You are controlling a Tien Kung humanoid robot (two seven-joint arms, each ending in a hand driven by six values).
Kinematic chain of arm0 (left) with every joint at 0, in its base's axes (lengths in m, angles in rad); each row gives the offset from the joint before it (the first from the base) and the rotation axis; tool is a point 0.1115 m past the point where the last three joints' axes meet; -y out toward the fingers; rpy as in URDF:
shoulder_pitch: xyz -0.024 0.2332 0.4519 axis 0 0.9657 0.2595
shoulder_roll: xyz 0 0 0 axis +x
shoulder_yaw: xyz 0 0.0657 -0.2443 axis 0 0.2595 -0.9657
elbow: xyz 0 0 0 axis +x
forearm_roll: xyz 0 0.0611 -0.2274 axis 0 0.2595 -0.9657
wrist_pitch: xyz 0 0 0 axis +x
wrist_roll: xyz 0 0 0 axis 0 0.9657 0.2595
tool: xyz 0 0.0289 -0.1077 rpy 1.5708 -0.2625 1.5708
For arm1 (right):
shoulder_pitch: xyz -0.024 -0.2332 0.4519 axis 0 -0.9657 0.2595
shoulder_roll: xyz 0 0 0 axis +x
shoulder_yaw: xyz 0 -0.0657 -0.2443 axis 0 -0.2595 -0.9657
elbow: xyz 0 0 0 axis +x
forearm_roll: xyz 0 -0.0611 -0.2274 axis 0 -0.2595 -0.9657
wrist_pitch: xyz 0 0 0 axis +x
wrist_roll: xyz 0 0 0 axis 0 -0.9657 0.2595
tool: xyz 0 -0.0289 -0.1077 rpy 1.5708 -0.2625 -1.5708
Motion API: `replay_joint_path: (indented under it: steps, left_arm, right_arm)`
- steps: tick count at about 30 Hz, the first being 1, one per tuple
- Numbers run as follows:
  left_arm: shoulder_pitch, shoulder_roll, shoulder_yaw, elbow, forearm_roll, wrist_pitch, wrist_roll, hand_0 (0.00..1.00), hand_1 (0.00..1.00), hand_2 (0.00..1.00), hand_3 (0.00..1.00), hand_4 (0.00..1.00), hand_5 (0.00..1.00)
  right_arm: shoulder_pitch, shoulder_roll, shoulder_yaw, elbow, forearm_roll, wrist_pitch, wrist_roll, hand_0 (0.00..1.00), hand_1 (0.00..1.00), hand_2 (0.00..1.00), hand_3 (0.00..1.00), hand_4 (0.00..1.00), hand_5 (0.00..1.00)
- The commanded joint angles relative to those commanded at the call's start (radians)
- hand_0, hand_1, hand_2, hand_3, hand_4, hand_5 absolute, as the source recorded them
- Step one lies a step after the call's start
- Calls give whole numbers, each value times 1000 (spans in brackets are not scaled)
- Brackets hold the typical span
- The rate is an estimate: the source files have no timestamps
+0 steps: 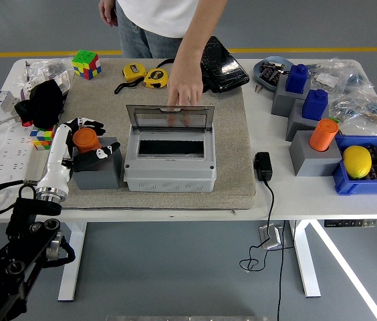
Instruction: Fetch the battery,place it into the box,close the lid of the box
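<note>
Black-and-white fingers [87,124] of the left hand [85,139] curl round an orange battery [85,139], a short cylinder standing upright in a grey block holder [98,168]. Some fingers show above the battery and a thumb-like one below it, so the hand seems closed on it, though how firm the grip is cannot be told. The white forearm runs down toward 7 o'clock to a black arm at the lower left corner. No right arm is seen.

To do this step well, the hand should probably lift the battery straight up out of its socket before moving toward 3 o'clock; pulling sideways early could tip the holder. The smooth, round battery may slip or roll in a loose grip, so a squeeze across its middle looks safest.

At 3 o'clock from the holder, just beside it, sits the box [170,160]: grey, hard plastic, rectangular, with a dark slot on top. Its clear lid [169,118] stands raised at the far edge. A person's hand [184,87] reaches down from 12 o'clock, its fingertips at the lid's top edge, seemingly holding it open.

Box and holder rest on a coarse beige mat [232,134] on the white tabletop [275,200].
</note>
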Motion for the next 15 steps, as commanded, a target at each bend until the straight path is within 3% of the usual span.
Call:
replay_joint_path:
  steps: [1, 15]
  left_arm:
    - [0, 0, 1, 0, 0, 2, 0, 315, 502, 447, 436, 998, 68]
    - [4, -13, 4, 8, -5, 21, -10, 316, 503, 437, 425, 998, 80]
  right_arm:
    - [0, 0, -1, 0, 1, 0, 0, 849, 839, 798, 818, 998, 998]
    - [-1, -2, 0, 0, -1, 0, 0, 849, 839, 798, 818, 998, 998]
